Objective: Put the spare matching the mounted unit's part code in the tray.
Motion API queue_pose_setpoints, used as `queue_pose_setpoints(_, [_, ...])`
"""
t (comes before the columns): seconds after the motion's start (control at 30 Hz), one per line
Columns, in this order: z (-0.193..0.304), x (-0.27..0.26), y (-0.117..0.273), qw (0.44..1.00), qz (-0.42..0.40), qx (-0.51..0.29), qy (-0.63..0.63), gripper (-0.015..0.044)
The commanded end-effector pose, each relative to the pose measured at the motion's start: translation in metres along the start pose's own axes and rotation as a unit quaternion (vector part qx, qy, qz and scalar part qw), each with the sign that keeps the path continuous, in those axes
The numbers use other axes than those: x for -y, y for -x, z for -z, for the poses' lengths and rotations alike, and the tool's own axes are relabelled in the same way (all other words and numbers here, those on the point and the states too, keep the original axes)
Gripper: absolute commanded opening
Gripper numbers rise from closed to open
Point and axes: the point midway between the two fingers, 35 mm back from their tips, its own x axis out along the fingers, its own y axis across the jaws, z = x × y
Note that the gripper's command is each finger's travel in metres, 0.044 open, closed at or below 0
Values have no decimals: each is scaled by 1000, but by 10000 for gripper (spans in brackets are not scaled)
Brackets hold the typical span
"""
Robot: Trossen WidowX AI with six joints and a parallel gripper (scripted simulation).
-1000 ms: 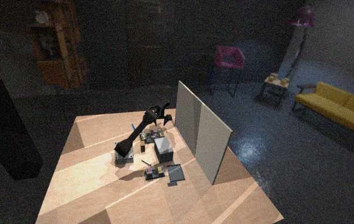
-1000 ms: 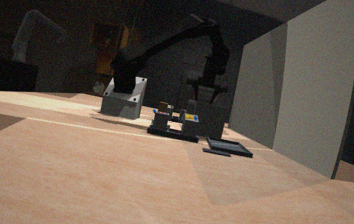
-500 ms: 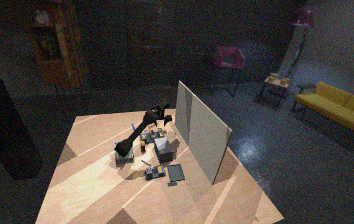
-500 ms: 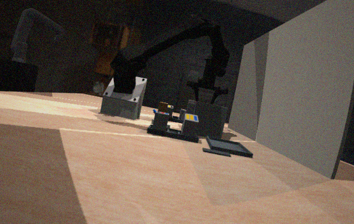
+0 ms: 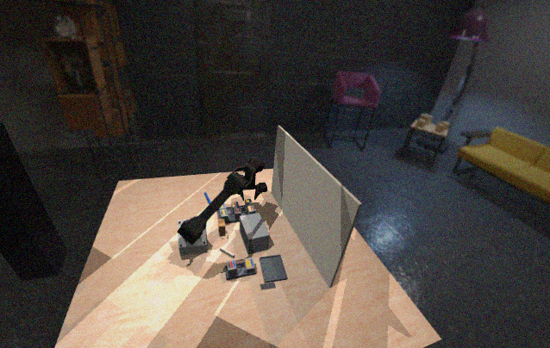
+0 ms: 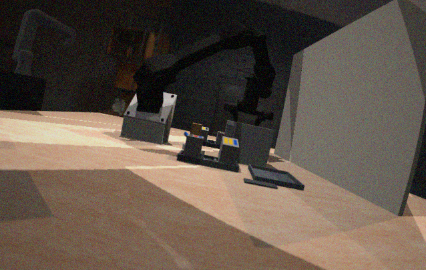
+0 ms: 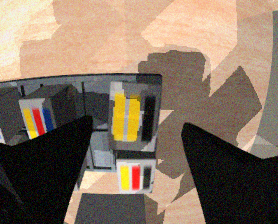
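Note:
My gripper (image 5: 249,197) (image 6: 247,122) (image 7: 138,125) is open and empty above the far rack (image 7: 55,80). Between and below its fingers in the wrist view is a spare with yellow, yellow and black stripes (image 7: 126,119). A spare with yellow, red and black stripes (image 7: 135,176) is just below it in that view. A spare with yellow, red and blue stripes (image 7: 38,119) is to the left, partly behind the left finger. The tray (image 5: 273,269) (image 6: 276,177) is empty. I cannot tell which unit is the mounted one; no code on a back is readable.
A near rack (image 5: 240,274) (image 6: 207,162) holds two striped units beside the tray. A grey box (image 5: 256,235) (image 6: 254,144) stands between the racks. A tall grey panel (image 5: 311,208) (image 6: 358,110) stands along the right. A brown block (image 5: 221,227) is near the arm's base.

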Motion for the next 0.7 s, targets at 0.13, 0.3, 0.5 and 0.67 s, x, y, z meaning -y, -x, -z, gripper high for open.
queue_pose_setpoints(0.13, [1,-1,-16,1000,1,-4,3,300])
queue_pose_setpoints(0.3, [2,-1,-24,1000,1,-4,3,300])
queue_pose_setpoints(0.5, [2,-2,-34,1000,1,-5,3,300])
queue_pose_setpoints(0.67, [3,-2,-42,1000,1,-5,3,300])
